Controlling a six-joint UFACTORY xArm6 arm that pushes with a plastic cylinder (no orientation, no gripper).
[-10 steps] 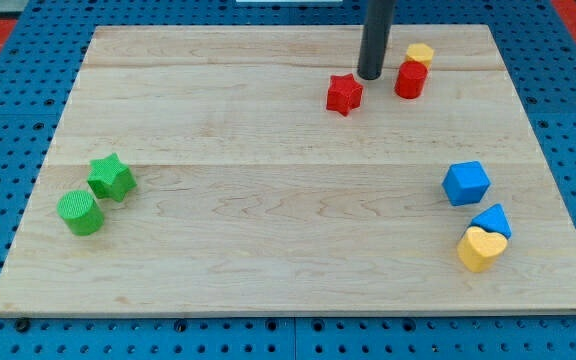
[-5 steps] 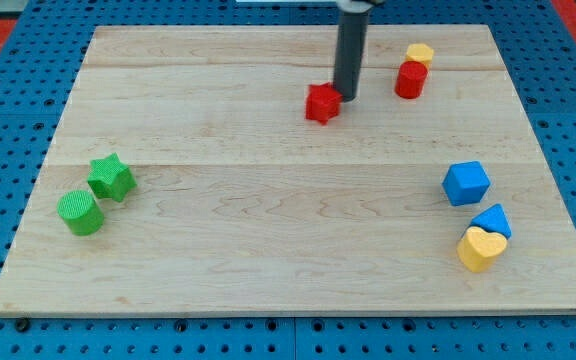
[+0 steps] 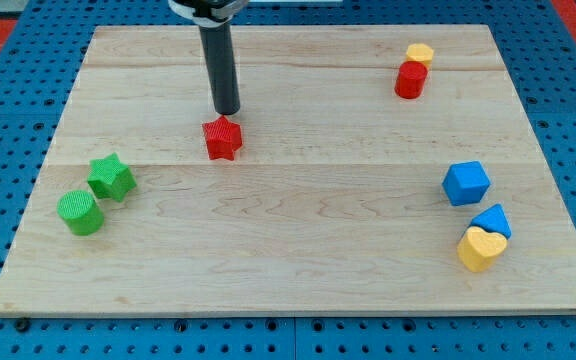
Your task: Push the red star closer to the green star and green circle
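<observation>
The red star (image 3: 223,138) lies on the wooden board, left of its middle. My tip (image 3: 227,111) is just above the star in the view, close to its top edge or touching it. The green star (image 3: 111,177) sits near the view's left edge, with the green circle (image 3: 79,212) touching it at its lower left. The red star is about a hand's width to the right of and above the green star.
A red cylinder (image 3: 410,79) and a yellow block (image 3: 420,53) sit at the view's top right. A blue cube (image 3: 465,183), a blue block (image 3: 492,220) and a yellow heart (image 3: 481,248) sit at the right. The board's left edge (image 3: 34,190) is near the green blocks.
The rod has swept left and down the view, pushing the red star from the top middle toward the green blocks. The other blocks have not moved.
</observation>
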